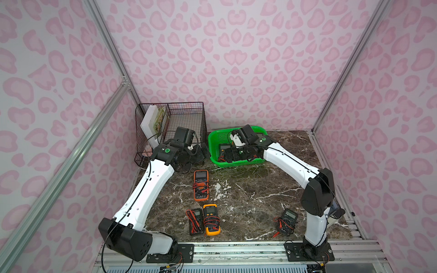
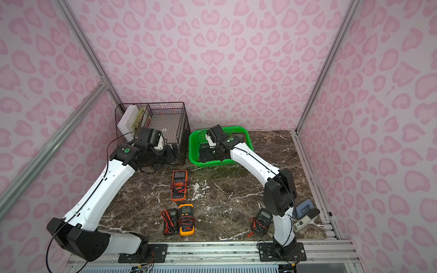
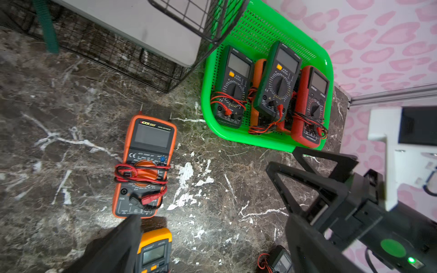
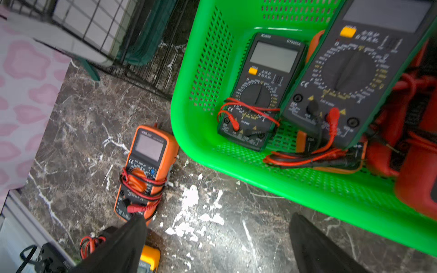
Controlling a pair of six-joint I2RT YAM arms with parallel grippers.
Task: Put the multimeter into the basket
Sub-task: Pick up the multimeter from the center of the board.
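I see three walls, all in pale pink leopard-spot print: back wall [image 1: 236, 59], left wall [image 1: 35, 94], right wall [image 1: 390, 94]. A bare aluminium post stands in each back corner, left post [image 1: 111, 47] and right post [image 1: 351, 59]. A slanted aluminium rail [image 1: 63, 170] crosses the left wall. The work surface is a dark brown marble tabletop [image 1: 248, 201], glossy, with white veins and white blotches mid-table. A ribbed base rail [image 1: 236, 250] runs along the front edge. A side track [image 2: 307, 165] sits between marble and right wall. Light is even, shadows soft.

Orange multimeter [image 3: 145, 165], face-up, leads wrapped, just beside green perforated basket [image 3: 260, 141]
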